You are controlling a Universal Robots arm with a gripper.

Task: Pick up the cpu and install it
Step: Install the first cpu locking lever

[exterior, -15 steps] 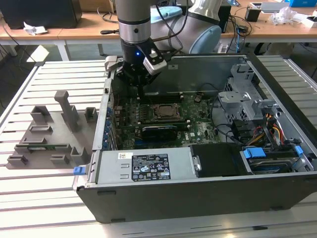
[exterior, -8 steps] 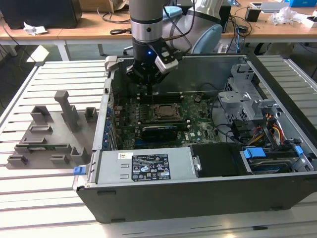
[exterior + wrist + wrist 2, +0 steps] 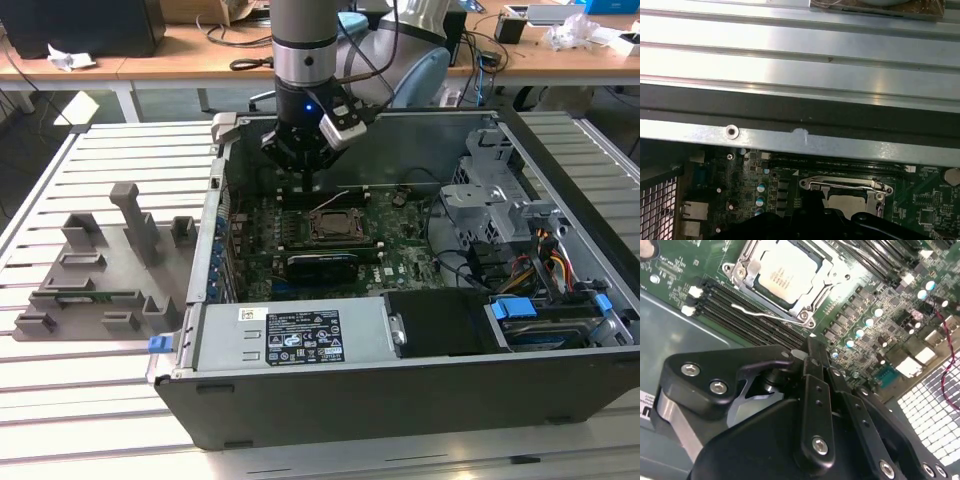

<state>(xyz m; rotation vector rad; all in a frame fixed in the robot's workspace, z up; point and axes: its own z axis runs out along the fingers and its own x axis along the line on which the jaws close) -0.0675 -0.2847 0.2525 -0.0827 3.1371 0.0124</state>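
One cpu (image 3: 781, 271), silver-topped, seated in its socket frame (image 3: 805, 315) mid-motherboard inside the case (image 3: 400, 400), with the gripper (image 3: 300, 155) hovering just beyond at the far side, jaws apparently pressed together on nothing; placement looks done, latching the frame seemingly remaining.

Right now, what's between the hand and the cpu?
In the second wrist view, dark memory slots and the socket's wire lever lie between the hand and cpu.
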